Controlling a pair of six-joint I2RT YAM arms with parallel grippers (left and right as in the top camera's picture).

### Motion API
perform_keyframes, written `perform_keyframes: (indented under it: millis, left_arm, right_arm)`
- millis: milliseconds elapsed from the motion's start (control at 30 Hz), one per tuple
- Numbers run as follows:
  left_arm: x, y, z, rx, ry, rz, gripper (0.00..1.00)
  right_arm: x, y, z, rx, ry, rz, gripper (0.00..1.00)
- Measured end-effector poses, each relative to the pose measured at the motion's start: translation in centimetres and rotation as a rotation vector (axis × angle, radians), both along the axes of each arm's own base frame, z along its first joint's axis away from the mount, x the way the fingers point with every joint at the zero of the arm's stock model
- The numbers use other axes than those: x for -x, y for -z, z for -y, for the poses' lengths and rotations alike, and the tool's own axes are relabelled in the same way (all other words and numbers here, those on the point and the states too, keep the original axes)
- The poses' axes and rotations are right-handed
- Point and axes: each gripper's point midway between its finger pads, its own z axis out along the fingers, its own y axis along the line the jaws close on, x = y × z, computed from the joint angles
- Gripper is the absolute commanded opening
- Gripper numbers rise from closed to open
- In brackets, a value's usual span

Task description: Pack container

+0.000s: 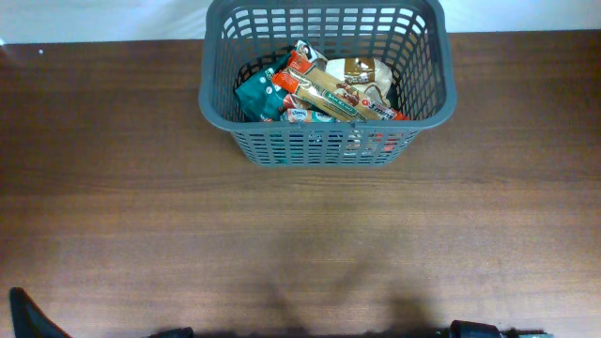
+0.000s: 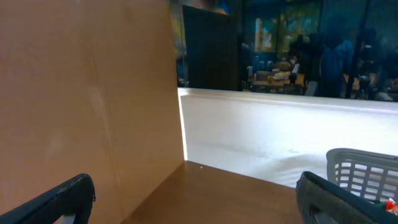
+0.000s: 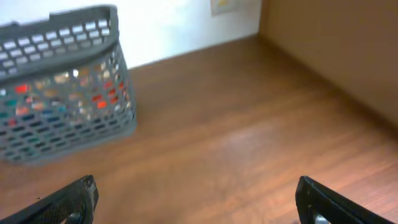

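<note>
The container (image 1: 324,143), a dark grey slotted basket, stands at the far middle of the wooden table. Several food packets (image 1: 324,89) in orange, teal and beige lie in a pile inside it. My left gripper (image 2: 199,208) is open, with only bare table between its black fingertips (image 2: 68,196); the container's rim (image 2: 364,163) shows at the right edge of that view. My right gripper (image 3: 199,205) is open too, high over the table and well short of the container (image 3: 62,34), which stands at that view's upper left. Neither gripper touches anything.
A brown board (image 2: 81,87) stands upright along the table's left side, and another board (image 3: 336,43) along its right side. A white wall (image 2: 280,134) runs behind the table. The arms' dark parts (image 1: 28,319) show only at the overhead view's bottom edge.
</note>
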Motion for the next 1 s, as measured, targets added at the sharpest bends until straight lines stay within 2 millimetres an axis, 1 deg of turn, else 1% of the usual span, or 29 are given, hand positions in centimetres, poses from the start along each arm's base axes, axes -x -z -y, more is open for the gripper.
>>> perform_keyframes:
  millis: [100,167,333,433,533,633,733,1000]
  left_arm:
    - [0.0,0.0,-0.1,0.000,-0.003,0.000,0.99]
    - [0.0,0.0,-0.1,0.000,-0.004,0.000,0.99]
    - [0.2,0.1,-0.6,0.005,-0.038,-0.003,0.99]
    - [-0.1,0.9,-0.9,0.011,-0.055,-0.032,0.99]
    - [-1.1,2.1,-1.2,0.017,-0.053,-0.081,0.99]
    - [-2.0,3.1,-1.3,0.021,-0.045,-0.117,0.99]
    - [-2.6,3.6,-1.4,0.023,-0.040,-0.130,0.99]
    - [-2.7,3.7,-1.4,0.023,-0.043,-0.136,0.99]
  right_arm:
    - [-1.6,1.4,-0.7,-0.023,-0.042,-0.004,0.99]
    - [-2.7,1.4,-1.0,-0.027,-0.063,0.026,0.99]
    - [-5.3,-0.6,-1.0,-0.012,-0.078,0.133,0.99]
    - [-6.4,-0.7,-0.9,-0.008,-0.086,0.152,0.99]
    - [-7.5,0.3,-0.7,-0.003,-0.093,0.127,0.99]
    - [-8.9,2.2,-0.5,-0.012,-0.096,0.079,0.99]
    - [-10.3,2.5,-0.4,-0.011,-0.112,0.094,0.99]
    - [-10.6,2.5,-0.5,-0.011,-0.122,0.103,0.99]
